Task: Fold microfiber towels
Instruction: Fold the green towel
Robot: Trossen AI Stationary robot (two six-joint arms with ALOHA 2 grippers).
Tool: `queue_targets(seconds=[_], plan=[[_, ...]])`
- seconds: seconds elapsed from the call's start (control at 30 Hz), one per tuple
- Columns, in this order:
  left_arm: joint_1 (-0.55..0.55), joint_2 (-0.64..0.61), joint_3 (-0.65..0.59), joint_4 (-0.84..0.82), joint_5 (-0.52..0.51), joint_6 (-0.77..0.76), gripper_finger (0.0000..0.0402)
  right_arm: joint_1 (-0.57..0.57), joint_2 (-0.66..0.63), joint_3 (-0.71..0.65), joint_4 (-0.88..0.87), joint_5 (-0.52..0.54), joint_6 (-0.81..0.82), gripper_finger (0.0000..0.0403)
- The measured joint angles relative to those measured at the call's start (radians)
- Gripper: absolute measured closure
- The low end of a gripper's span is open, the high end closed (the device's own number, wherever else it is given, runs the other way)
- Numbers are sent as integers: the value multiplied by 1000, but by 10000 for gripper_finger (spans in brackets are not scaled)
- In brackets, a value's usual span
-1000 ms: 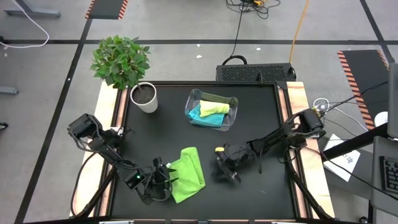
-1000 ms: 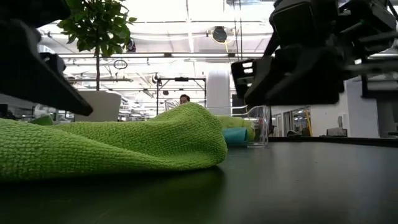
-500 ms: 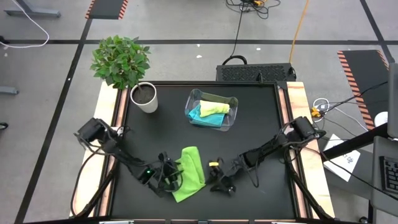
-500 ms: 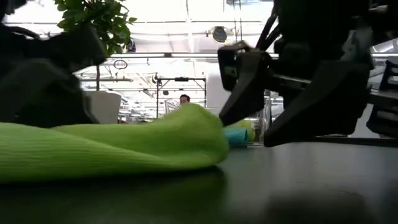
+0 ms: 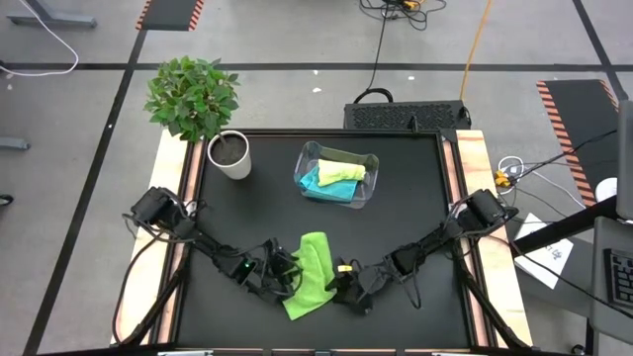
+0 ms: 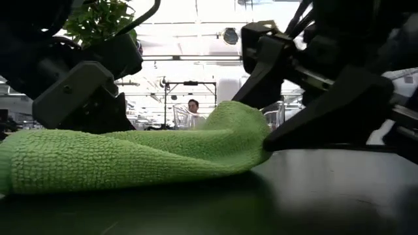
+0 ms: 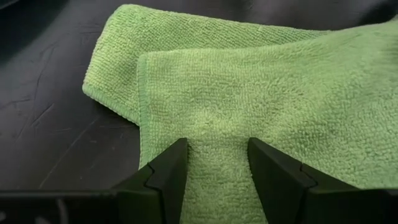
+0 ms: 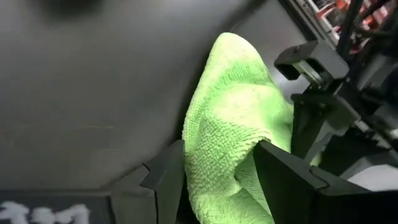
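Observation:
A bright green microfiber towel (image 5: pixel 312 269) lies folded in a strip on the black table near its front edge. My left gripper (image 5: pixel 287 277) is at the towel's left side, open, its tips over the upper layer (image 7: pixel 249 81). My right gripper (image 5: pixel 336 287) is at the right side, open, with the towel's humped right edge (image 8: pixel 230 112) between its fingers. A pale yellow-green towel (image 5: pixel 341 171) and a turquoise towel (image 5: pixel 321 183) lie in the clear bin (image 5: pixel 305 168). My left gripper sets both open fingertips (image 7: pixel 177 163) on the green towel's upper layer (image 7: pixel 217 134), a little in from its left hem. It comes slanting down from the table's left. The towel lies flat on the table under it. My right gripper has the towel's folded right edge (image 8: pixel 217 155) between its open fingers, coming from the table's right, slanting slightly down. One finger (image 6: pixel 258 78) stands over the hump, the other (image 6: pixel 313 124) low beside the edge. The cloth rests on the table, bulged up at this edge.
A potted plant in a white pot (image 5: pixel 229 155) stands at the table's far left. The clear bin sits at the far middle. Bare black tabletop (image 5: pixel 415 198) lies between the bin and the grippers.
Both grippers have closed in on the green towel: the left one toward the table's right and down, the right one toward the table's left, rolling and opening its fingers. The towel's right edge now stands humped between the right fingers.

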Motion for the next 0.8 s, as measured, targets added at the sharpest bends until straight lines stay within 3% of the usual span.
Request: queue_targets(seconds=[0.27, 0.8], plan=[[33, 0, 0, 16, 44, 42, 227, 66, 0, 0, 40, 123, -76, 218], [105, 2, -3, 90, 132, 151, 227, 76, 49, 11, 60, 124, -88, 218]])
